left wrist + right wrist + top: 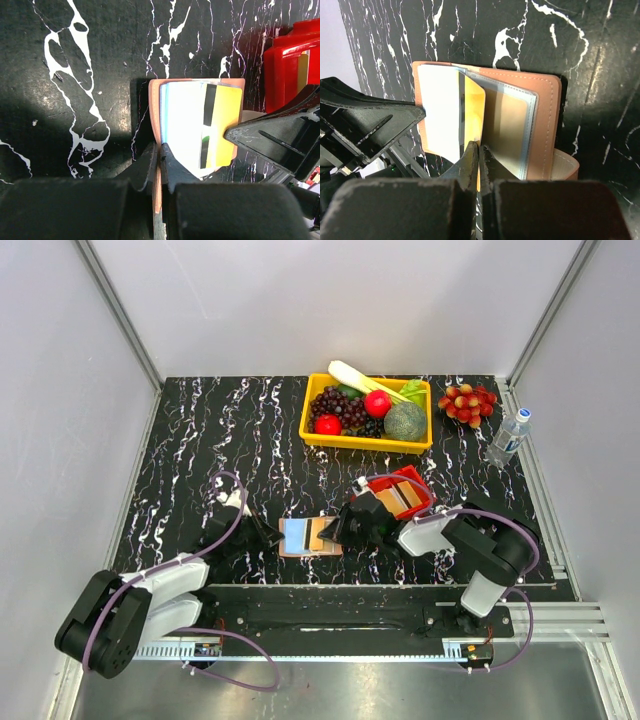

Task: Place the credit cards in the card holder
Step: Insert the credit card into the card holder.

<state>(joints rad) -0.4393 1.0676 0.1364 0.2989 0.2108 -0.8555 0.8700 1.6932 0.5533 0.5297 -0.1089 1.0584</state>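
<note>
The salmon-pink card holder [300, 538] lies open on the black marbled table, pale lining up. My left gripper [272, 537] is shut on the holder's left cover edge [154, 115], with the salmon leather between its fingertips [160, 150]. My right gripper [338, 529] is shut on a yellow credit card [474, 110] with a dark stripe, held on edge at the holder's [547, 125] inner slots. In the left wrist view this card [225, 125] partly overlaps the lining. More cards [398, 498] stand in the red tray.
The small red tray [424, 492] sits just right of the holder and also shows in the left wrist view [287, 60]. A yellow basket [365, 443] of fruit and vegetables, a bunch of red grapes [468, 402] and a water bottle [508, 437] stand at the back right.
</note>
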